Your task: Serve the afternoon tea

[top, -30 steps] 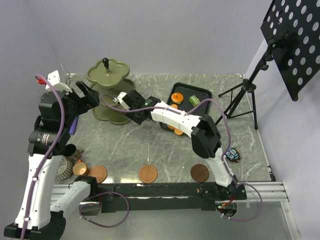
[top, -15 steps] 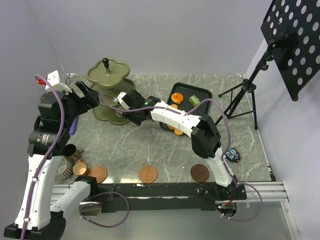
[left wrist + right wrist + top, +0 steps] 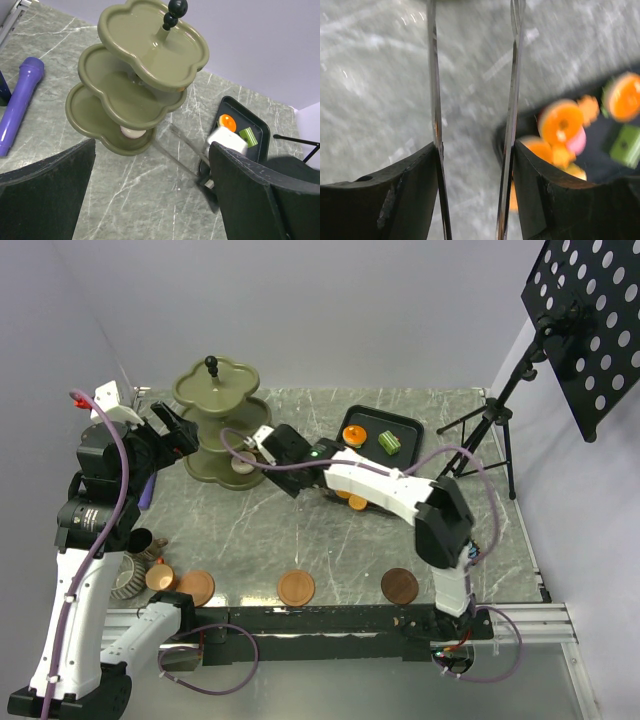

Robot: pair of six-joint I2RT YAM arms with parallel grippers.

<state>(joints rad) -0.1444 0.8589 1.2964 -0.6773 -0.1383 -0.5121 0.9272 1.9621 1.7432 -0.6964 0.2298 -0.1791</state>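
The grey marble table (image 3: 300,530) carries the olive-green three-tier stand (image 3: 218,420) at its far left and the black tray (image 3: 412,428) to the right of it. Only the overhead view shows the near edge: three brown saucers (image 3: 296,588) in a row, with the striped grey cup (image 3: 124,578), copper cup (image 3: 160,577) and dark cup (image 3: 141,540) crowded by the left arm.

The left wrist view looks down through the tiers. A pale pastry (image 3: 132,132) sits on the bottom tier, and a purple pen-shaped object (image 3: 20,105) lies on the table left of the stand. An orange pastry (image 3: 227,122) and a green pastry (image 3: 248,136) lie on the tray.

The blurred right wrist view shows the grip. The right gripper (image 3: 475,147) is clamped on the metal tongs (image 3: 512,100), whose two arms stand apart against its fingers. More orange pastries lie to its right.

The tongs point toward the bottom tier. Their tips are near its edge, but blur hides whether they touch it.

The left gripper (image 3: 151,145) hangs beside the stand, jaws spread wide and holding nothing.
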